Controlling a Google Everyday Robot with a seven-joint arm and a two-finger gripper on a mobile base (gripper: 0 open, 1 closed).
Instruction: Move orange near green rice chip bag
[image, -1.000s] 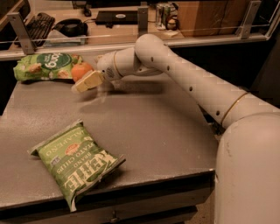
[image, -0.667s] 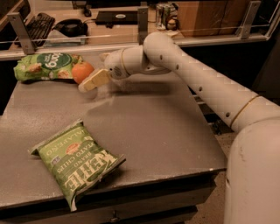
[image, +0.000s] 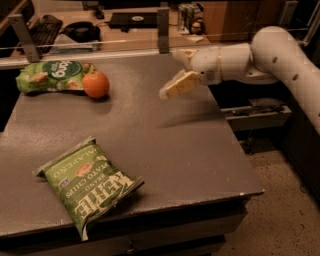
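The orange (image: 96, 84) sits on the grey table (image: 165, 145) at the back left, touching the right end of the green rice chip bag (image: 50, 75), which lies flat near the table's far left corner. My gripper (image: 170, 74) hangs above the back middle of the table, well to the right of the orange and apart from it. It is open and holds nothing. Its lower cream finger (image: 178, 85) points left toward the orange.
A green Kettle jalapeño potato chip bag (image: 90, 185) lies at the front left of the table. A rail with posts (image: 162, 22) runs along the table's far edge, with a desk behind it holding a keyboard (image: 42, 27). The table's right edge drops to the floor.
My gripper has pulled back to the right. The orange now rests on the table beside the green rice chip bag.
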